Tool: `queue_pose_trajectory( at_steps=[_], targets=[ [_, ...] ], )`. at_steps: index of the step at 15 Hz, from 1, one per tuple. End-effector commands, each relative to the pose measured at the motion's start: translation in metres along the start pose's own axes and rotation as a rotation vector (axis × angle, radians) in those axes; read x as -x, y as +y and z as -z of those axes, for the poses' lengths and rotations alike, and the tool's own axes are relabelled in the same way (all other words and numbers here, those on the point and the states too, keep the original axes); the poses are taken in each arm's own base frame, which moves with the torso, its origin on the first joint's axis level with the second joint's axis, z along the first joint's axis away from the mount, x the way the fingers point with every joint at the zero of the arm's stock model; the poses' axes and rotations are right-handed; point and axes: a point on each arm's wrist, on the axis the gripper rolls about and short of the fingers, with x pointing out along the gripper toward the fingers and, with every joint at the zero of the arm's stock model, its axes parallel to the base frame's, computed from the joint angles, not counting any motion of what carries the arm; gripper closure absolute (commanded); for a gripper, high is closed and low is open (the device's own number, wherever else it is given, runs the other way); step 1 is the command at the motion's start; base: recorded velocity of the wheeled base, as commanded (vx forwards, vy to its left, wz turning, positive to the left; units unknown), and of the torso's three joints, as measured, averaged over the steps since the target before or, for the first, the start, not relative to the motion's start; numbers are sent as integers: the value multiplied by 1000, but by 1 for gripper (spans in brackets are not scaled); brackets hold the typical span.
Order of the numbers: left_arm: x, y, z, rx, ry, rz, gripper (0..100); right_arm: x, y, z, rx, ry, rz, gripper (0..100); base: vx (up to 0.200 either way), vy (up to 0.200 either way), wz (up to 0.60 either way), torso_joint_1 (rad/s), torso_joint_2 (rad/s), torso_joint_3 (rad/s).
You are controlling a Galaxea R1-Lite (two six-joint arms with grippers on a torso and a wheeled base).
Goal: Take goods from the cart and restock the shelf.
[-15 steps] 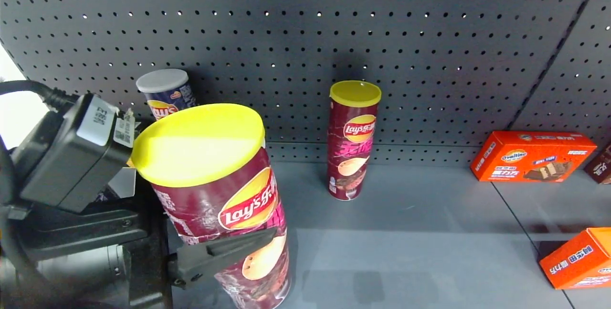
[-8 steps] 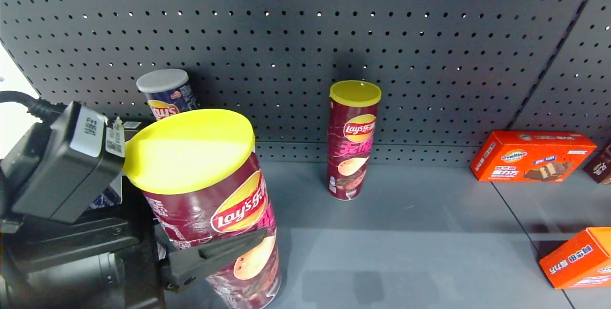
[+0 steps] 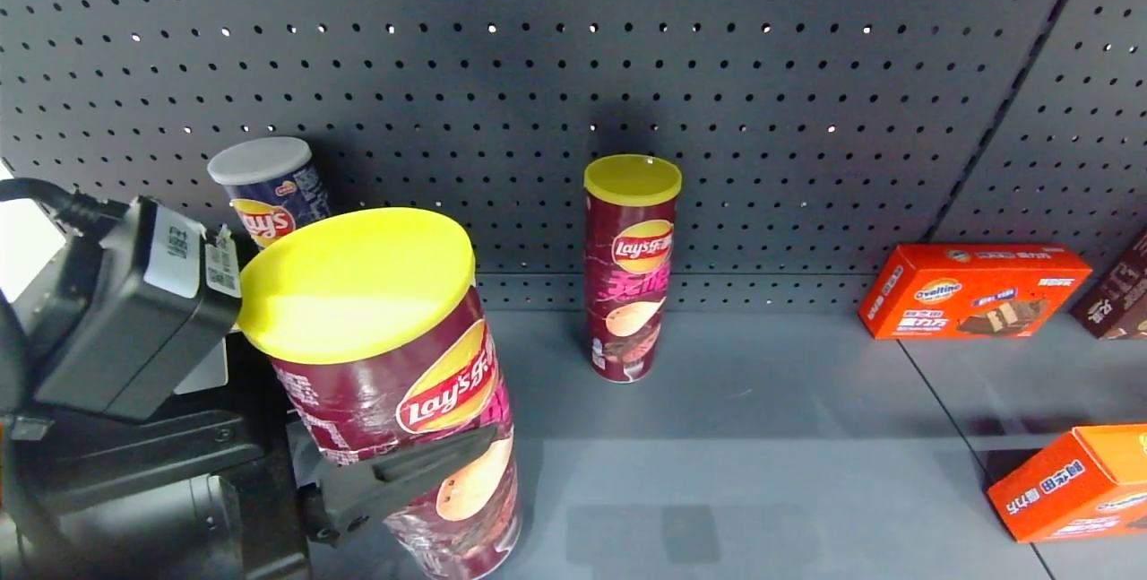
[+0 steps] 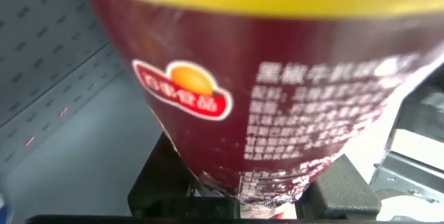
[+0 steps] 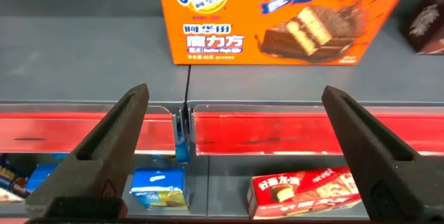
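Your left gripper (image 3: 394, 481) is clamped on the lower body of the maroon can (image 3: 394, 356). It holds the can slightly tilted over the front-left part of the shelf (image 3: 762, 437), probably so the base lands first, well apart from the 1 matching can (image 3: 630, 275) upright by the back panel. Your right gripper (image 5: 239, 148) hangs wide open and empty at the shelf's front edge, facing an orange box (image 5: 277, 16). Against 1.0 s ago the held can has sunk a little and drifted left; everything else shifting left is the head camera's own move.
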Motion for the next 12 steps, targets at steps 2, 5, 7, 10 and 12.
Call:
queue_pose_trajectory(
  at_steps=[2,5,7,10,12],
  targets=[
    [0,1,0,2,0,-15,100,0,0,0,2,1,0,0,0,0,0,0,0,0],
    [3,1,-5,0,-18,-35,100,-7,-1,-87,3,-25,-28,0,0,0,0,0,0,0],
    [3,1,-5,3,-20,-30,100,-26,1,-125,10,-7,-138,0,0,0,0,0,0,0],
    [4,2,-7,26,-49,-41,100,-33,5,-148,33,-10,-361,0,0,0,0,0,0,0],
    [6,2,-7,38,-55,-45,100,-47,13,-158,32,33,-504,0,0,0,0,0,0,0]
  ],
)
